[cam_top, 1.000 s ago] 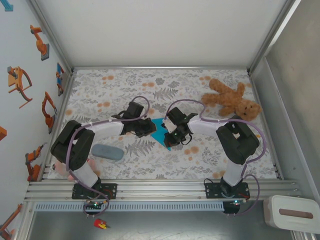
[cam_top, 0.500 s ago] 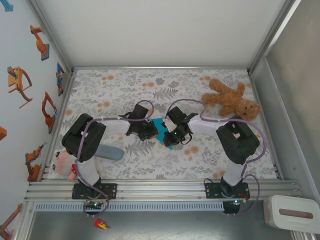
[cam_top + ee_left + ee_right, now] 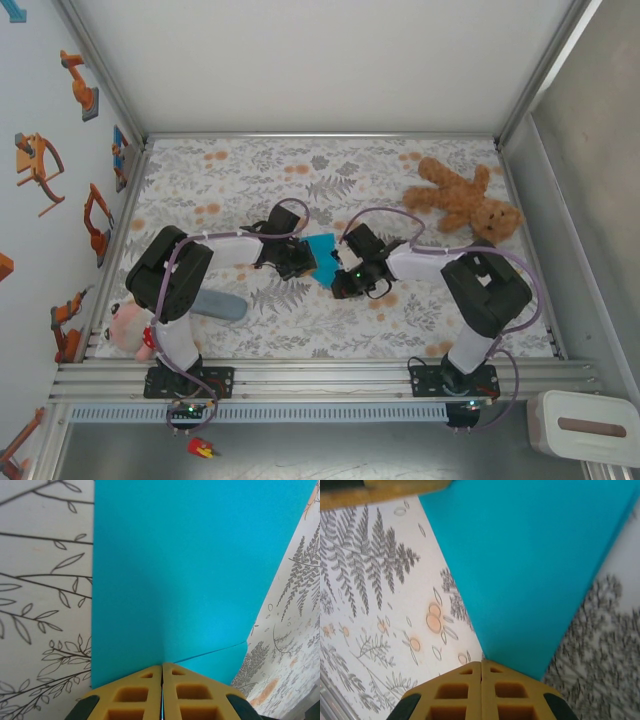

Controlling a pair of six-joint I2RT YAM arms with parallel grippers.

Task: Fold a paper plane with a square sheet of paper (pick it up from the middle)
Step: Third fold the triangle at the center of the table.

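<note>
My left gripper (image 3: 162,667) and my right gripper (image 3: 481,662) are both clenched on a thin turquoise-blue sheet of paper (image 3: 322,255), already partly folded. It sits at the middle of the white, leaf-patterned table surface (image 3: 300,170), well apart from every edge. In the left wrist view my yellow fingers (image 3: 132,692) are pressed flat together with the sheet (image 3: 190,570) pinched between them, and a second layer's edge peeps out low on the right. In the right wrist view my fingers (image 3: 510,692) are likewise tight together, biting the narrow end of the sheet (image 3: 530,555). I cannot tell whether the paper rests on the surface or hangs just above it.

I judge this step to be setting a fold while both hands hold the sheet. To do it well, I should grip firmly at both pinches and move the two hands together. The paper should stay lightly taut, never tugged apart, with the layered edges lined up before the crease is pressed.

The sheet tapers. Its narrow end sits in my right fingers, toward the near edge. It widens toward the far edge, past my left fingers. The long axis runs roughly far to near, leaning slightly right.
</note>
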